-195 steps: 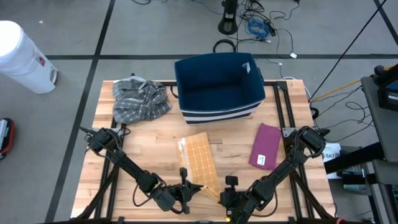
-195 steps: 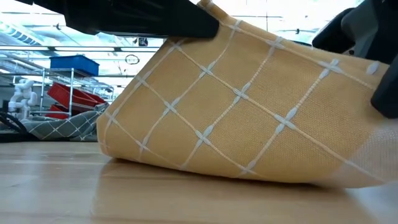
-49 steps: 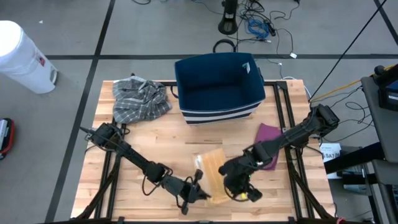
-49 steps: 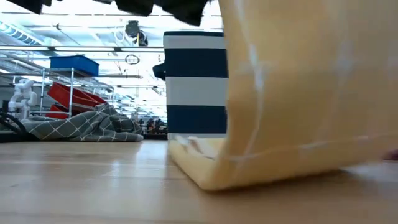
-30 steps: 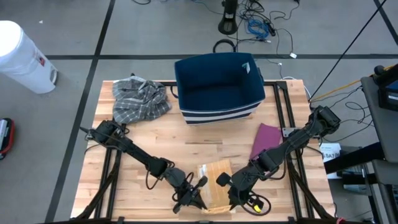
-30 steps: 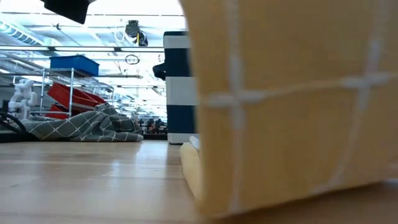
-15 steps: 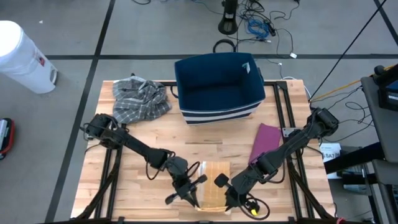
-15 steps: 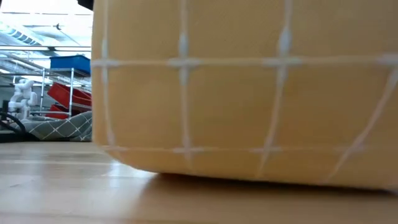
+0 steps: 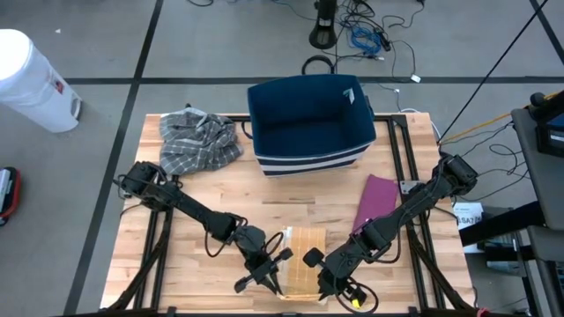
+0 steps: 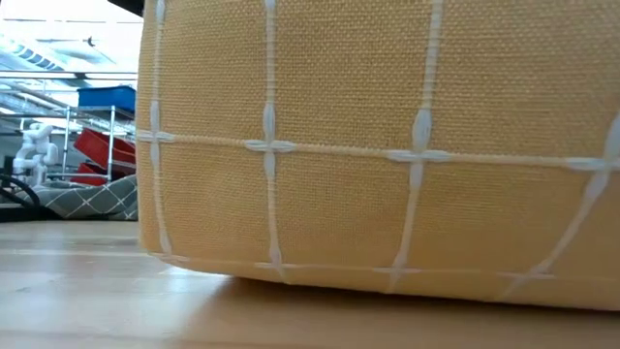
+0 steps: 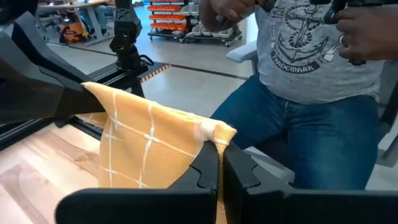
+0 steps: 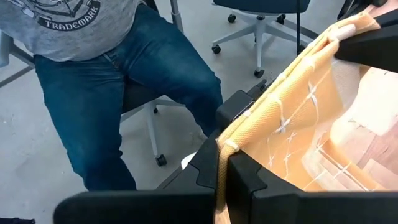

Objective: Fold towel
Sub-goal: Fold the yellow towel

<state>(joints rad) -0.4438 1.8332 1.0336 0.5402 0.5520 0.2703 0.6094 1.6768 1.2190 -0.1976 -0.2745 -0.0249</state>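
The yellow towel (image 9: 304, 260) is being held up above the front edge of the wooden table (image 9: 194, 198). One corner is being pinched by the closed left gripper (image 9: 275, 283), the other by the closed right gripper (image 9: 324, 283).

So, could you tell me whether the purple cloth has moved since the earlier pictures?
No; the purple cloth lies where it did, below and right of the navy bin.
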